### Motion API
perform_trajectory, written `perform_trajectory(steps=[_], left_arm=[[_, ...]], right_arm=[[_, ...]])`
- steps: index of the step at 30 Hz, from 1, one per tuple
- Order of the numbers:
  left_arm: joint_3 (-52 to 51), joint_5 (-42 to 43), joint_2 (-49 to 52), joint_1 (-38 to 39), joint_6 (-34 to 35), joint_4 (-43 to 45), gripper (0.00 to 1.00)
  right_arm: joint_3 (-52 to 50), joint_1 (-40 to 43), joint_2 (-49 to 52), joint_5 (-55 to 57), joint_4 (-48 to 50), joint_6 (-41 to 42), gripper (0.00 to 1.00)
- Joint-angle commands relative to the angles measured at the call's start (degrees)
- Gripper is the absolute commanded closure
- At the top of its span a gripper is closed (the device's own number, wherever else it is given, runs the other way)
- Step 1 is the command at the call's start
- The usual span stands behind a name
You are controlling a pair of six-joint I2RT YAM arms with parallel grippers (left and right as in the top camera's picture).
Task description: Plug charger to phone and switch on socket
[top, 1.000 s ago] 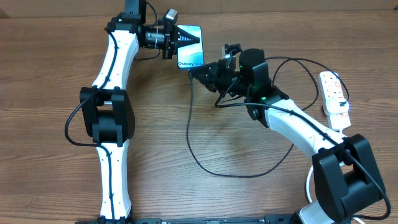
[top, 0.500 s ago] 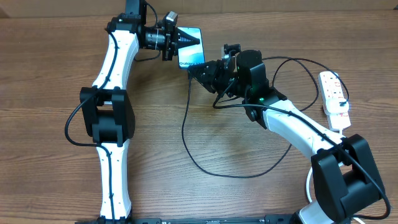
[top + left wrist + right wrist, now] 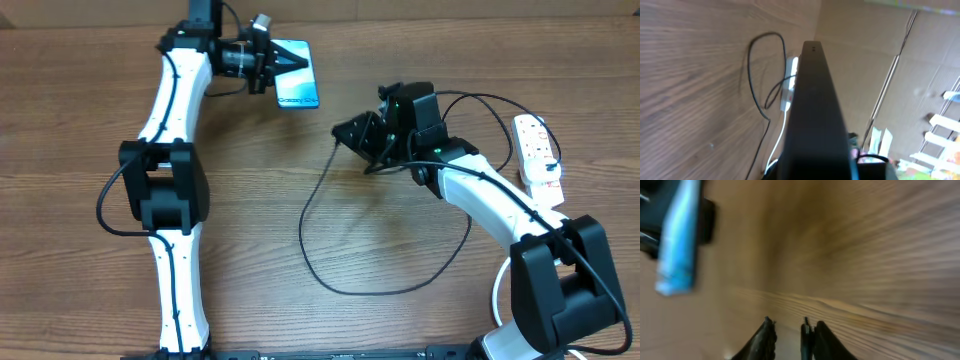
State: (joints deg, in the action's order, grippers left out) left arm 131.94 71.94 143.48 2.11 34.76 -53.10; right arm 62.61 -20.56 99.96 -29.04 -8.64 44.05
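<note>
My left gripper (image 3: 272, 62) is shut on the phone (image 3: 297, 86), a slim blue-screened slab at the table's far side. In the left wrist view the phone (image 3: 812, 100) shows edge-on, dark, between the jaws. My right gripper (image 3: 350, 131) is to the phone's right and clearly apart from it. It is opening around the charger (image 3: 312, 205), a thin black cable looping across the table. In the right wrist view the thin plug (image 3: 804, 335) lies against the right finger of the gripper (image 3: 790, 332), and the blurred phone (image 3: 677, 235) is at upper left. The socket (image 3: 536, 150), a white power strip, lies at the right edge.
The charger cable loops wide over the middle of the table and runs back under my right arm (image 3: 480, 195). The socket's white lead (image 3: 497, 290) drops toward the front right. In the left wrist view the socket (image 3: 789, 82) and black cable (image 3: 757, 85) lie beyond the phone.
My right gripper has pulled back to the right, away from the phone, taking the cable end with it. My left gripper has shifted the phone a little left and farther back.
</note>
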Motion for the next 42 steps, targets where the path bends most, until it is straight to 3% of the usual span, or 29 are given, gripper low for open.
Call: perform_trajectory(steps=[1,5,7,10,11,18,23,25,30,33,42], left_arm=[[0.92,1.95,-1.42,-2.38,-0.52,0.02,0.96],[0.92,1.97,-1.42,-3.54,-1.40,-0.17,0.96],[0.92,1.97,-1.42,-3.80,-1.86,-0.24,0.96],[0.92,1.95,-1.42,-3.87,-2.19,-0.26,0.96],[0.92,1.95,-1.42,-3.87,-2.32,-0.26,0.96],[0.92,1.70,-1.42,-3.98,-2.86,-0.42,0.96],[0.92,1.09,-1.42,-4.39,-2.86,-0.42,0.96],[0.92,1.11,-1.42,-4.63,-2.86,-0.44,0.96],[0.92,1.14,-1.42,-5.42,-2.86,-1.20,0.96],[0.92,1.11,-1.42,-5.51,-2.86,-2.16,0.96],[0.92,1.09,-1.42,-5.49,-2.86,-2.51,0.96]], right_arm=[[0.35,0.87,-0.52,1.16,-4.22,-13.92,0.64],[0.35,2.01,-0.52,5.75,-12.79,-20.92,0.51],[0.35,2.38,-0.52,12.44,-16.76,-21.64,0.47],[0.35,2.43,-0.50,23.06,-21.18,-21.62,0.32],[0.35,2.43,-0.46,25.24,-22.10,-21.55,0.32],[0.37,0.48,0.66,24.70,-23.61,-14.71,0.42],[0.87,-2.73,2.27,22.32,-19.04,-12.72,0.76],[1.03,-4.13,2.27,20.87,-15.54,-12.66,0.96],[1.03,-7.78,2.49,15.85,-4.50,-2.71,0.96],[1.01,-11.61,2.62,15.08,-3.37,1.16,0.96],[1.01,-16.26,2.71,4.24,-28.52,-7.61,0.96]])
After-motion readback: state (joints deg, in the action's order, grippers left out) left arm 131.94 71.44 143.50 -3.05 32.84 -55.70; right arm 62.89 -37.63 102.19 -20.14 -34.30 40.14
